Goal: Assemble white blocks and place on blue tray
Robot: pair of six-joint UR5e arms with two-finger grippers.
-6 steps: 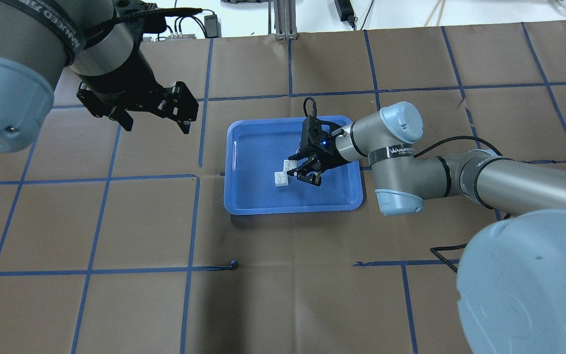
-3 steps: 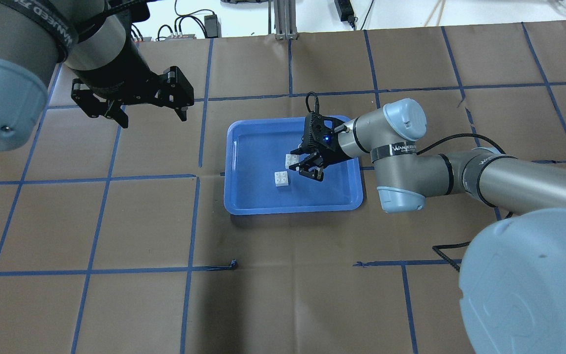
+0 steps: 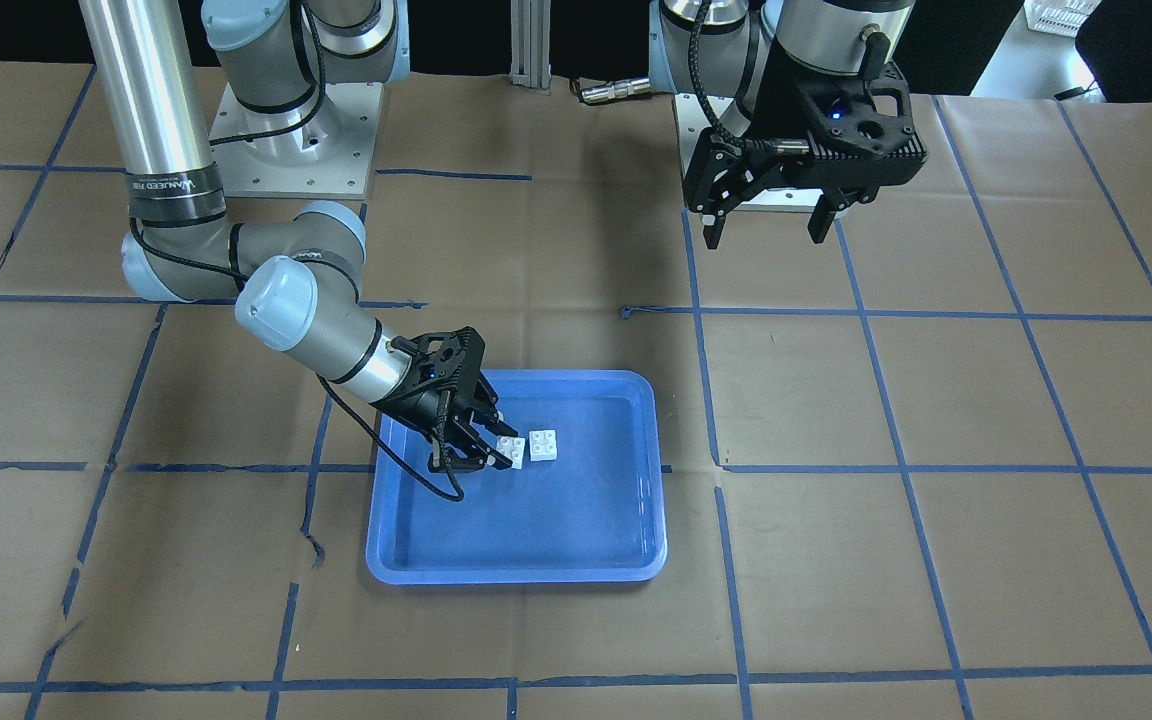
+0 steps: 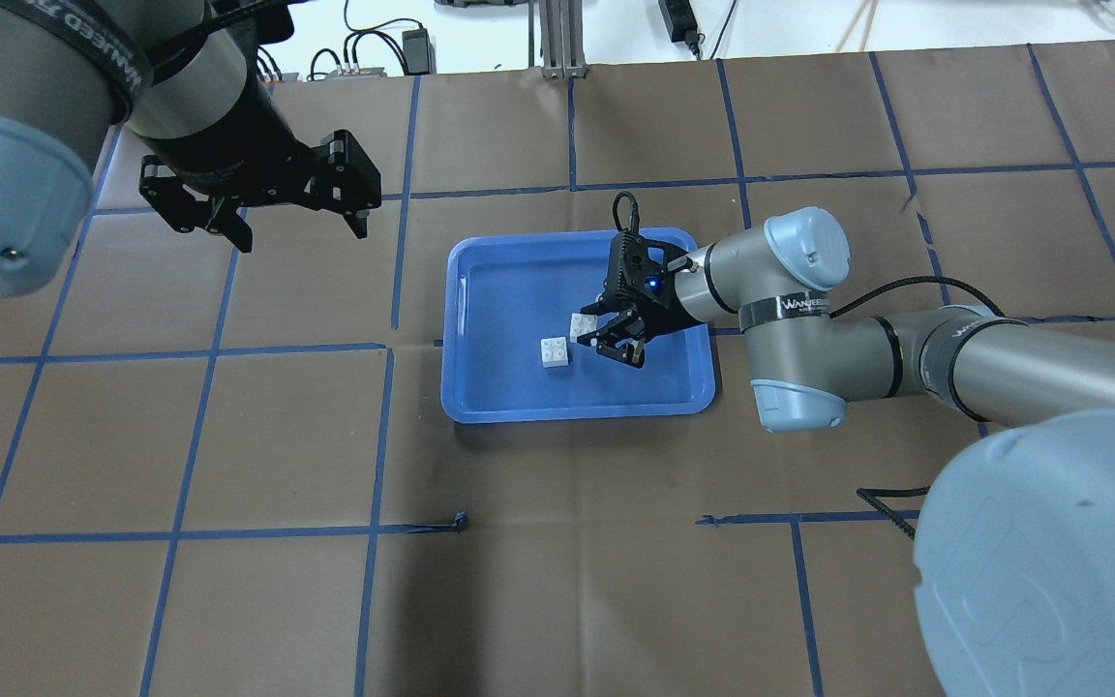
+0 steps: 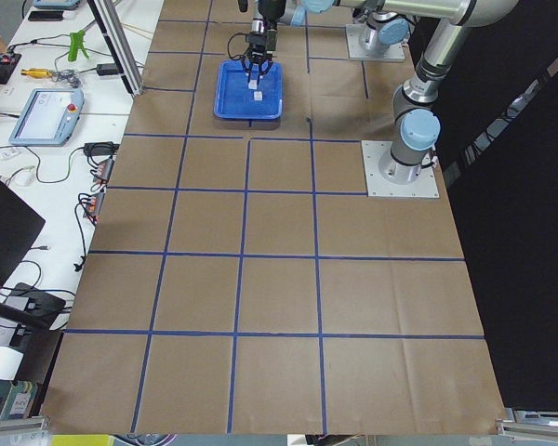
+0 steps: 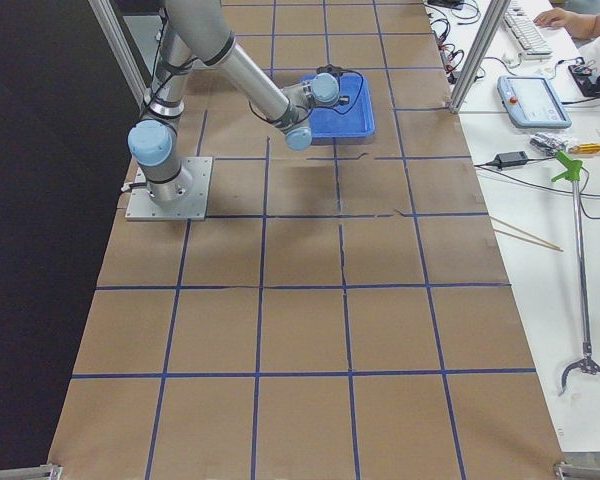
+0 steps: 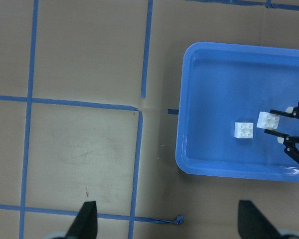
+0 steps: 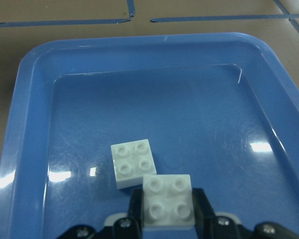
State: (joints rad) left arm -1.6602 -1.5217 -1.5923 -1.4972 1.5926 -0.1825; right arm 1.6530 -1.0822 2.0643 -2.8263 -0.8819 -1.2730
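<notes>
White blocks (image 4: 555, 351) are both at the blue tray (image 4: 519, 261), still apart: one lies on its floor, the other is clamped in the right gripper (image 4: 599, 329), which has only drifted slightly beside it, so alignment seems unfinished; the left gripper (image 4: 301, 232) hangs open, off-tray.

A black band (image 4: 799, 305) on the right arm (image 4: 1003, 358) reads "WANJEED".
</notes>
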